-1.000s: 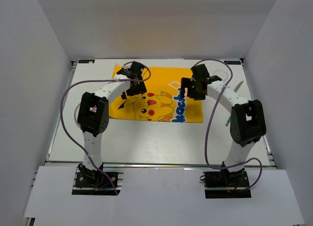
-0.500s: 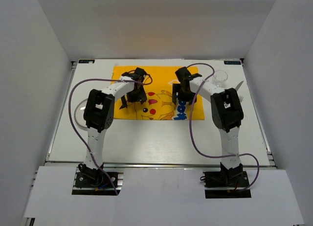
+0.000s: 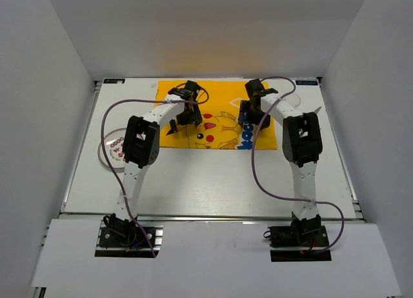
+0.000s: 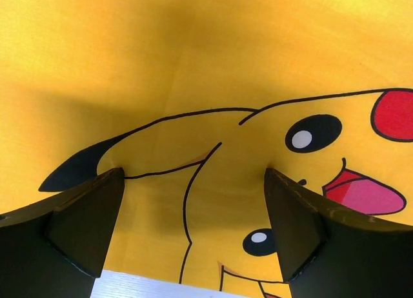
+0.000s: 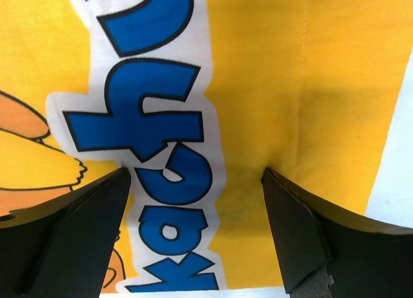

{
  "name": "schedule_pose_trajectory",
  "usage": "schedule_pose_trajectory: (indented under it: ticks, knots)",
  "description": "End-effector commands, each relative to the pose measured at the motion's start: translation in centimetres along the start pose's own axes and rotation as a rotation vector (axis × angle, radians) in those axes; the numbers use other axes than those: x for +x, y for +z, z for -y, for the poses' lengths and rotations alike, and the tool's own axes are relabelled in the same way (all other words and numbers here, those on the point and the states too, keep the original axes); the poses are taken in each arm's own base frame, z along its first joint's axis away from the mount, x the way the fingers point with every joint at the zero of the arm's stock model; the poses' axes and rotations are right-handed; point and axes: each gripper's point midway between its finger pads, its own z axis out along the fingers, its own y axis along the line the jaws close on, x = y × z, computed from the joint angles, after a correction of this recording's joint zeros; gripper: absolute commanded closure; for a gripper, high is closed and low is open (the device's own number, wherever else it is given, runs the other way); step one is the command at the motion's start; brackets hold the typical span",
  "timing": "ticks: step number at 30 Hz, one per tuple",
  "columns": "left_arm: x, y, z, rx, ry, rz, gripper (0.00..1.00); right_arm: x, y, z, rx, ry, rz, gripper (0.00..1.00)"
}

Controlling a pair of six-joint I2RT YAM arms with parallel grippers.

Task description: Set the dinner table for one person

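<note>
Surface [image 3: 213, 182] spread white under both arms, rail along the near edge. On its far half, cloth [image 3: 219, 127] lying flat, slid right and toward the far edge since a second ago. Left pincer [image 4: 193, 178] and right pincer [image 5: 197, 175] wide open, tips pressed on the cloth, gripping nothing. Plate [image 3: 111, 149] waiting at left. Probably placemat nearly positioned; dishes still to place

One camera overhead, two on the wrists.
The top view looks down on the dinner table [image 3: 206, 182] from 6 o'clock; both wrist views sit close above the yellow cloth [image 3: 219, 95] at 12 o'clock, which all share.
</note>
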Motion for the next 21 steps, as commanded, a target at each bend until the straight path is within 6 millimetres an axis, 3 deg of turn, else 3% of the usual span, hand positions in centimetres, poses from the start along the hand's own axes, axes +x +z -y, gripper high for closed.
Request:
schedule_pose_trajectory:
  ticks: [1, 7, 21]
  knots:
    - [2.6, 2.1, -0.8, -0.022, 0.005, -0.063, 0.02, 1.7, 2.6, 1.2, 0.035, -0.041, -0.094, 0.11]
    - [3.8, 1.2, -1.6, -0.002, -0.015, -0.059, 0.02, 0.4, 2.4, 0.9, 0.005, -0.049, -0.073, 0.11]
    - [3.6, 1.0, -1.6, -0.004, -0.010, -0.057, 0.02, 0.4, 2.8, 1.0, -0.015, -0.044, -0.077, 0.11]
